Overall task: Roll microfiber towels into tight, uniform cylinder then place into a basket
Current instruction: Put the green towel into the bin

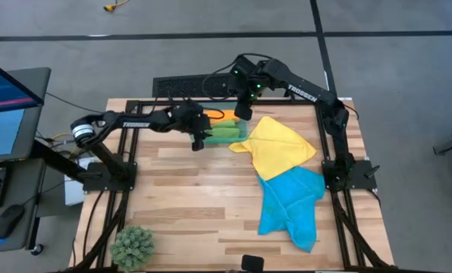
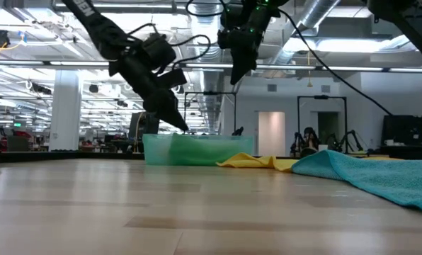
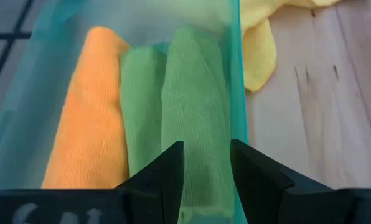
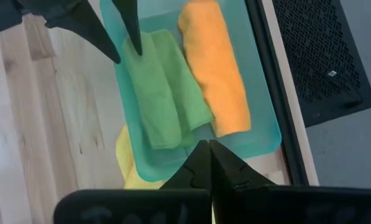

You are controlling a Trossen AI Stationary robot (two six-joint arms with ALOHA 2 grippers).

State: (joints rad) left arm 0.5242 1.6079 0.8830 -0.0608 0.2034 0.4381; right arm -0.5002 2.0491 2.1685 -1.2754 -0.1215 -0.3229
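On the slatted wooden desk [image 1: 211, 205], two fuzzy towels lie flat: blue towel [image 1: 290, 205], yellow towel [image 1: 277, 145]. The translucent teal basket [image 4: 263, 121] holds two soft rolls, green roll [image 3: 192, 118] and orange roll [image 3: 89, 118]. Left hand [image 3: 205, 165] hovers above green, fingers apart, empty; right hand [image 4: 208, 163] pinched closed, empty, above the basket.

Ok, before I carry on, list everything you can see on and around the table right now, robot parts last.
basket: one, teal, far edge of table
orange towel: one, rolled, in basket
green towel: one, rolled, in basket beside the orange
yellow towel: one, flat, beside basket
blue towel: one, flat, near the yellow
plant ball: one, green, near-left corner
left gripper: open, over green towel
right gripper: shut, above basket
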